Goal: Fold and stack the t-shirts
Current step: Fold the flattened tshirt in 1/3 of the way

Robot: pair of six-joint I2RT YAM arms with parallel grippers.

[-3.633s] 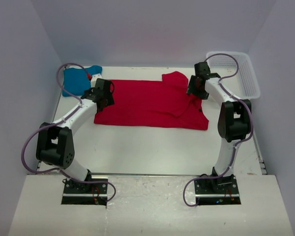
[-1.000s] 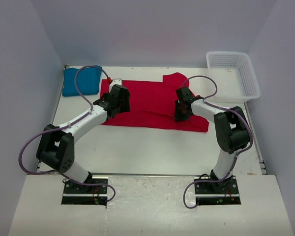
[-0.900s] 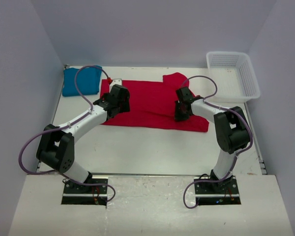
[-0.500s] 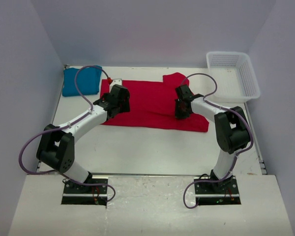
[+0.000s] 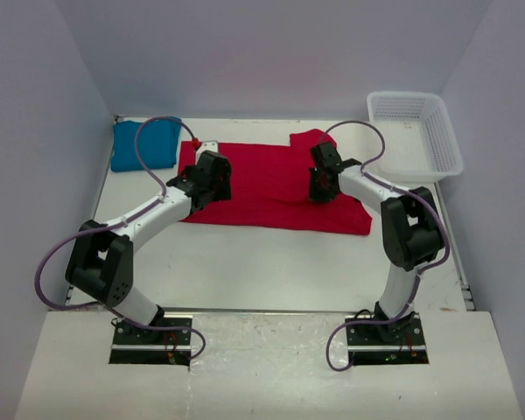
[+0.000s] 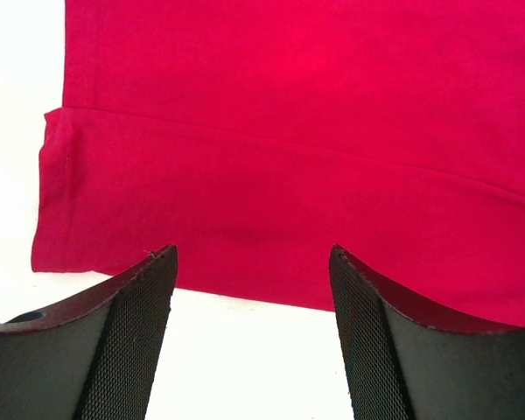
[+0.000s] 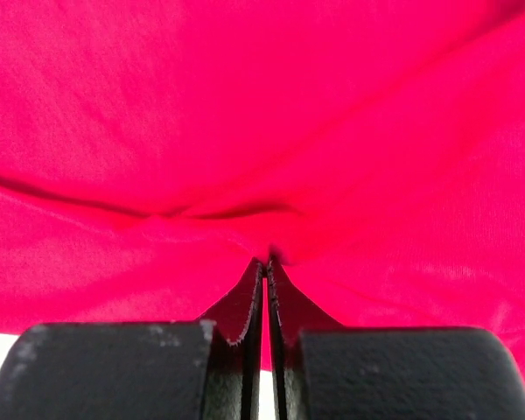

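Observation:
The bright red t-shirt [image 5: 262, 184] lies spread across the back middle of the table, its right sleeve folded inward. My right gripper [image 5: 318, 194] is down on its right part and shut on a pinch of red cloth [image 7: 245, 105], which puckers around the tips of that gripper [image 7: 267, 262]. My left gripper [image 5: 212, 179] hovers open over the shirt's left end. Between its fingers [image 6: 140, 332] I see the red shirt's [image 6: 289, 131] near hem and bare table, with nothing held by this gripper [image 6: 249, 258]. The teal-blue t-shirt [image 5: 144, 144] lies folded at the back left corner.
A white mesh basket [image 5: 416, 131] stands at the back right corner. White table [image 5: 271, 262] stretches between the red shirt and the arm bases. Grey walls close in the back and both sides.
My right gripper has moved down toward the front and middle and closed on the red cloth, drawing the fabric into a pucker. The left arm has moved toward the middle and stayed open.

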